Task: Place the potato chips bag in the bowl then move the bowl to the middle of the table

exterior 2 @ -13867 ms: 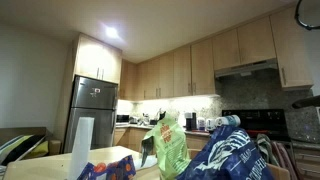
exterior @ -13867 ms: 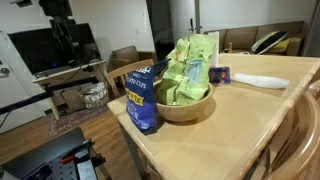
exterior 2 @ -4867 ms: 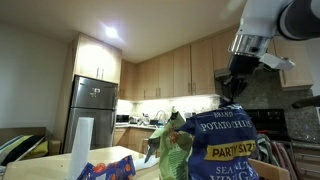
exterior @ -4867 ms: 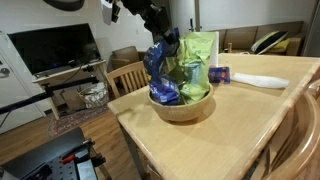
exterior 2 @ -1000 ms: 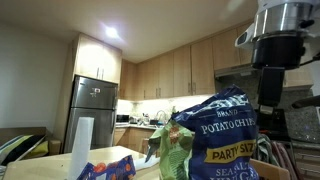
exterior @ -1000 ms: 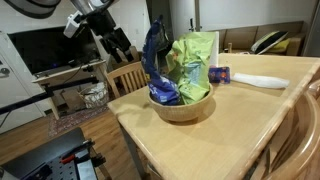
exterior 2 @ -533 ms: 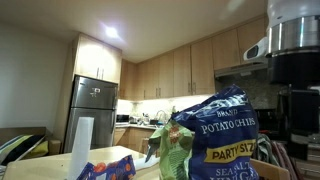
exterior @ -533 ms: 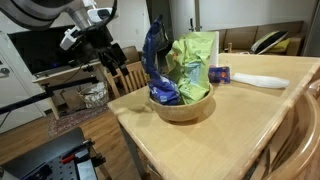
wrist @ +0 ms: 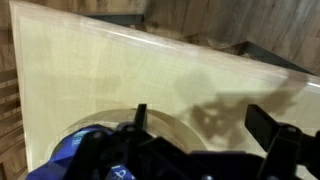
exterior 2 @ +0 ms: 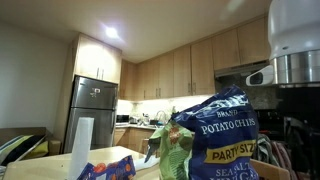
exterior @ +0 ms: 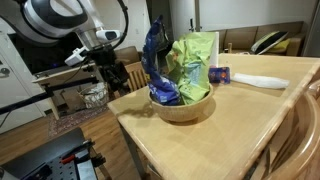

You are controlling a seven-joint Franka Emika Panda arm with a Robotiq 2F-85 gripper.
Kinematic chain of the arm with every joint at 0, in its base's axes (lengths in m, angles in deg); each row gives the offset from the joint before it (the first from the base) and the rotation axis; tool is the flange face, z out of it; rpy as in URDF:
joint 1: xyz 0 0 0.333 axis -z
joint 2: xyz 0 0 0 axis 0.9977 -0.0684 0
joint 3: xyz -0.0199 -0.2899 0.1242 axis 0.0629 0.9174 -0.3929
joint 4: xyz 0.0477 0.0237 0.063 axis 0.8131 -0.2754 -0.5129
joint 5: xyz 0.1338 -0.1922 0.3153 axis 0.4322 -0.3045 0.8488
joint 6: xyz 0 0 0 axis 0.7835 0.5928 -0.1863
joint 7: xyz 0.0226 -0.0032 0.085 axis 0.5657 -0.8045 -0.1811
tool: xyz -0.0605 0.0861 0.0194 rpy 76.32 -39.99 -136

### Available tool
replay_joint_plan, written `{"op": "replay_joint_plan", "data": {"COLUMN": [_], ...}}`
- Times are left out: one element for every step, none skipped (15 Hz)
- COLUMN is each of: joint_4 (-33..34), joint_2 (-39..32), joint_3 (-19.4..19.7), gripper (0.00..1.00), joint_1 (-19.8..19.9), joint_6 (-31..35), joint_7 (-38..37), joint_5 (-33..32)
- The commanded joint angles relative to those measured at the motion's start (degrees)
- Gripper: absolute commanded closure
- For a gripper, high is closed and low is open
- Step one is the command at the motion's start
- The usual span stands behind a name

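Note:
The dark blue potato chips bag (exterior: 155,58) stands upright in the light-brown wooden bowl (exterior: 190,109), beside the light green bags (exterior: 195,58). It fills the foreground in an exterior view (exterior 2: 226,138). The bowl sits near the left end of the pale wooden table (exterior: 230,135). My gripper (exterior: 110,70) is over the table's left end, apart from the bowl, open and empty. In the wrist view the open jaws (wrist: 203,125) frame bare table top (wrist: 120,70), with the bowl rim (wrist: 165,122) and blue bag (wrist: 80,155) at lower left.
A flat white plate-like object (exterior: 262,81) and a small purple packet (exterior: 220,74) lie behind the bowl. A wooden chair (exterior: 132,76) stands at the table's left end, under my arm. A paper towel roll (exterior 2: 82,147) stands at the far end.
My arm has swung left and down, away from the bowl, over the table's end. The chips bag now stands upright in the bowl, let go.

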Motion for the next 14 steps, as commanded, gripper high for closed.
{"op": "replay_joint_plan", "data": {"joint_4": [0.01, 0.01, 0.01, 0.0, -0.01, -0.01, -0.01, 0.0, 0.0, 0.13, 0.22, 0.32, 0.36, 0.43], "joint_2": [-4.83, -6.04, -7.36, -8.33, -9.32, -10.16, -10.9, -11.49, -11.91, -12.46, -12.94, -13.26, -13.5, -13.62], "joint_3": [0.37, 0.66, 1.15, 1.45, 1.83, 2.22, 2.67, 3.08, 3.44, 3.9, 3.63, 3.85, 3.97, 4.02], "gripper": [0.0, 0.0, 0.0, 0.0, 0.0, 0.0, 0.08, 0.26, 0.34, 0.42, 0.51, 0.58, 0.66, 0.73], "joint_1": [1.27, 1.43, 1.43, 1.58, 1.61, 1.78, 1.73, 1.65, 1.72, 1.57, 2.2, 2.31, 2.45, 2.72], "joint_6": [5.69, 6.95, 8.43, 9.14, 9.89, 10.54, 11.08, 11.49, 11.75, 11.9, 12.19, 12.31, 12.49, 12.64], "joint_7": [0.21, 0.43, 0.89, 0.68, 0.77, 0.45, 0.42, 0.47, -0.15, -0.02, -0.33, -0.89, -1.02, -1.55], "joint_5": [-3.79, -4.53, -4.92, -5.66, -6.09, -6.99, -7.3, -7.73, -8.89, -9.2, -9.96, -10.96, -11.66, -12.87]}}
